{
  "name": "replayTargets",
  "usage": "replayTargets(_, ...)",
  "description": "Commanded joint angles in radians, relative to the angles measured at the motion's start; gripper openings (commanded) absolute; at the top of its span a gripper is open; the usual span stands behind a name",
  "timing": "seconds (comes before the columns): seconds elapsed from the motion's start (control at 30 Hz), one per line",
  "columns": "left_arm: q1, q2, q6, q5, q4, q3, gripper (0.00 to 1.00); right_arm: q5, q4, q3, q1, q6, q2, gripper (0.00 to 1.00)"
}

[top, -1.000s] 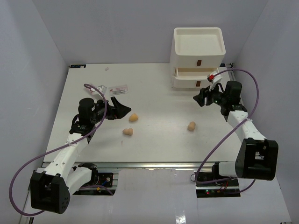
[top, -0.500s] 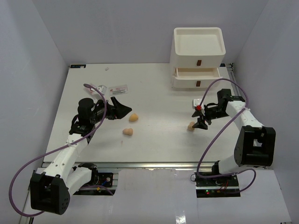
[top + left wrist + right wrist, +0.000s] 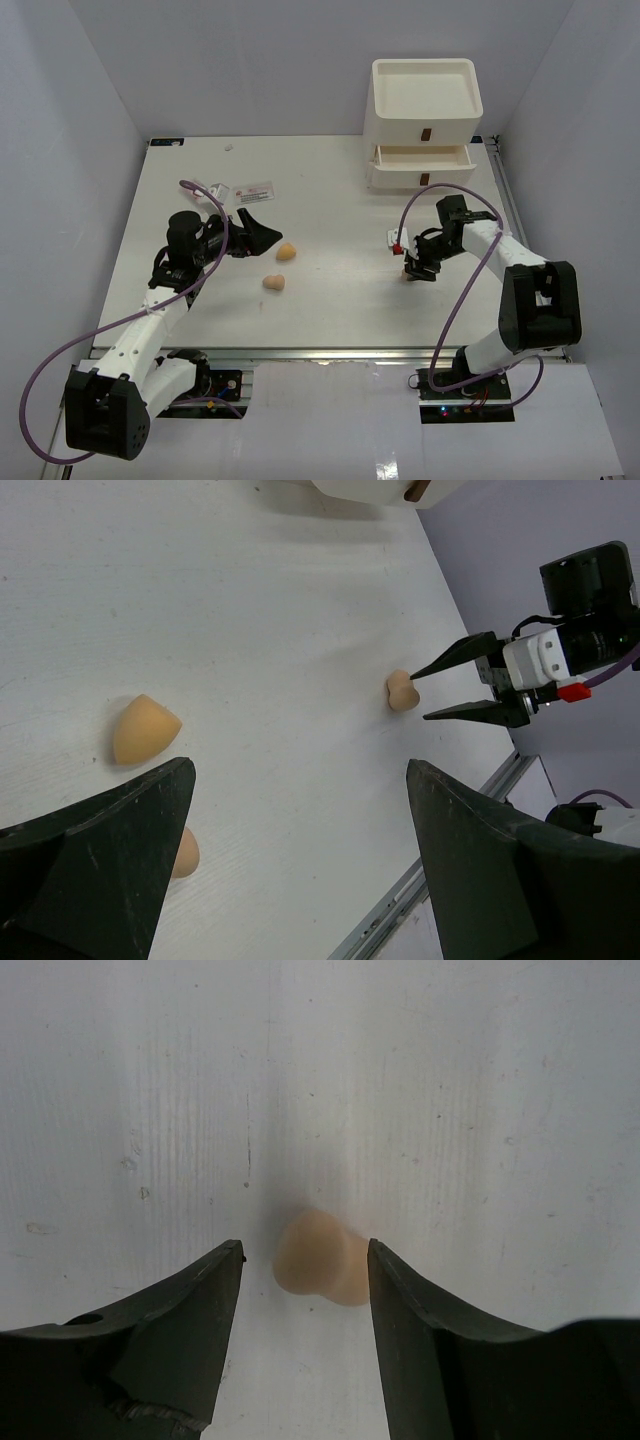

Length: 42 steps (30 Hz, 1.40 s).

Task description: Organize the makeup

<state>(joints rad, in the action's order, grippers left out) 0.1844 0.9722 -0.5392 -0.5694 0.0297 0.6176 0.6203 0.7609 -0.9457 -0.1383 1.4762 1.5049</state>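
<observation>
Right gripper (image 3: 305, 1248), jaws spread wide and holding nothing, straddles a sponge (image 3: 318, 1265) at lower centre of the wrist view. The sponge sits nearer the right-hand finger, so closing could nudge it sideways or pinch only its edge. It is tan, egg-shaped, narrow-waisted, lying on the white table (image 3: 450, 1080). Left gripper (image 3: 300, 780) gapes empty near another sponge (image 3: 145, 728).

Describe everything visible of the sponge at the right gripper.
The sponge is small, tan and matte, soft-looking, egg-shaped with a pinched waist. It lies on its side on the white table. The open right gripper straddles it; whether its fingers touch it is unclear.
</observation>
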Motion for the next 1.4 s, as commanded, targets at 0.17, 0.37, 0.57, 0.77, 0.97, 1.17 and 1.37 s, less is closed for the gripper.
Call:
replayTargets(0.17,-0.007,-0.01,0.004,-0.015,0.01,-0.002,0.98,-0.202,-0.177,0.046,-0.054,-0.143,0.044,0.51)
replayTargets(0.37,-0.006,-0.012,0.004,-0.014,0.009,-0.002,0.98,-0.237,-0.202,0.058,-0.062,-0.174,0.053,0.33)
replayTargets(0.57,-0.006,-0.015,0.004,-0.014,0.009,-0.003,0.98,-0.226,-0.186,0.033,-0.063,-0.225,0.034,0.08)
replayTargets(0.77,-0.006,-0.02,0.005,-0.014,0.009,-0.002,0.98,-0.131,-0.139,-0.083,-0.059,-0.339,-0.043,0.08)
replayTargets(0.97,-0.006,-0.023,0.005,-0.014,0.008,-0.003,0.98,-0.148,-0.265,-0.218,-0.033,-0.631,-0.115,0.08)
replayTargets(1.17,-0.007,-0.029,0.005,-0.015,0.007,-0.003,0.98,-0.342,-0.605,-0.2,-0.003,-0.918,-0.146,0.08)
replayTargets(1.37,-0.006,-0.033,0.005,-0.015,0.007,-0.003,0.98,-0.586,-0.877,-0.187,0.016,-1.086,-0.095,0.08)
